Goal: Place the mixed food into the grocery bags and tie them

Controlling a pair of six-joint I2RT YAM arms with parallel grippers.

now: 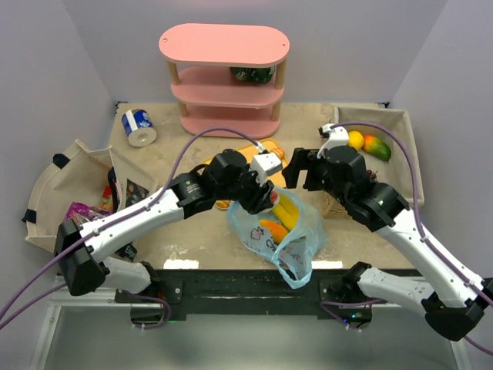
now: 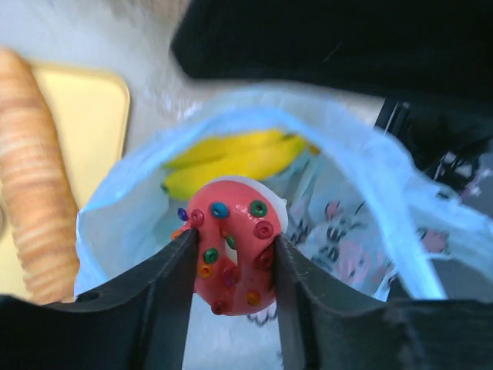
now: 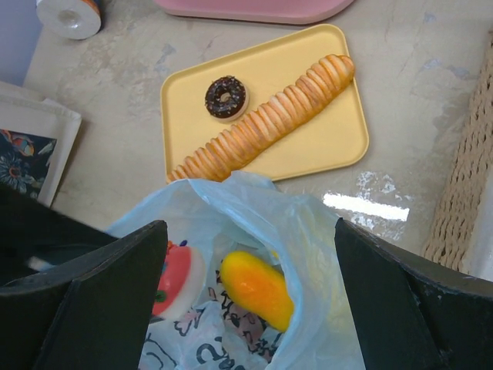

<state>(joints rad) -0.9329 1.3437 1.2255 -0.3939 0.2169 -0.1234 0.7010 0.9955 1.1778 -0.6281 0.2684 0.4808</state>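
A light-blue grocery bag (image 1: 296, 243) with cartoon prints lies open at mid-table, between both arms. My left gripper (image 2: 231, 248) hangs over its mouth, half open around a pink-iced doughnut (image 2: 231, 258) dotted with coloured rings; both fingers are at its sides. Yellow bananas (image 2: 231, 158) lie inside the bag (image 2: 362, 169), along with an orange-yellow fruit (image 3: 258, 289). My right gripper (image 3: 250, 231) stands wide open above the bag's rim (image 3: 308, 223), with nothing gripped. A chocolate-glazed doughnut (image 3: 226, 96) sits on the yellow tray (image 3: 323, 139).
A long sliced loaf (image 3: 266, 123) shares the tray. A blue-and-white can (image 1: 139, 127) lies back left, a pink shelf (image 1: 223, 77) stands at the back. The wicker basket (image 1: 385, 123) holds fruit (image 1: 376, 146). A cloth bin (image 1: 69, 166) at left holds snack packets (image 1: 81, 210).
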